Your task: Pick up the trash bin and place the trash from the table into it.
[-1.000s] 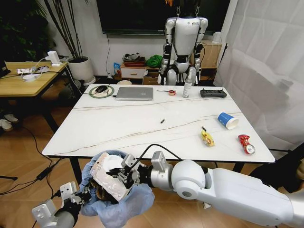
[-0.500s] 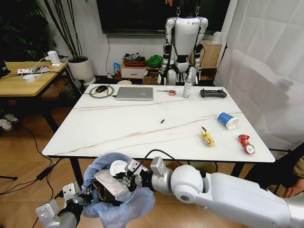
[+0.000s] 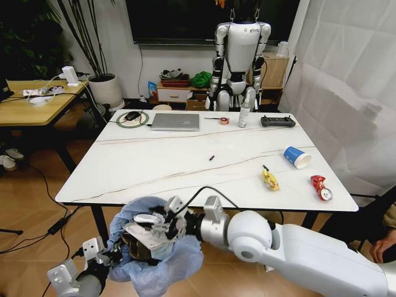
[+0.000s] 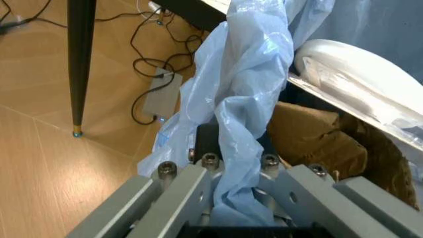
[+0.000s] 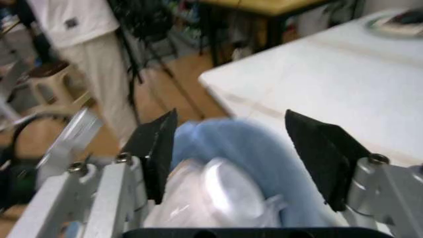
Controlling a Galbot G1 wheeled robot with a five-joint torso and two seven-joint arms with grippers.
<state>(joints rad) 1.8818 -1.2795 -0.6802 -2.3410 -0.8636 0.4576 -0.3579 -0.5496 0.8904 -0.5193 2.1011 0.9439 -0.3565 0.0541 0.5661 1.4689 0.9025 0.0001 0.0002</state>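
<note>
You are looking into a robotics lab dressed as a living room: a white humanoid robot [image 3: 240,59] hangs from a rig beside a wall-mounted dark screen [image 3: 210,21], a laptop [image 3: 176,122] and handheld controller [image 3: 278,121] sit on the marble-look desk [image 3: 154,164], cables [image 3: 37,232] trail across wood flooring, and white sheeting [image 3: 346,86] curtains one side.
</note>
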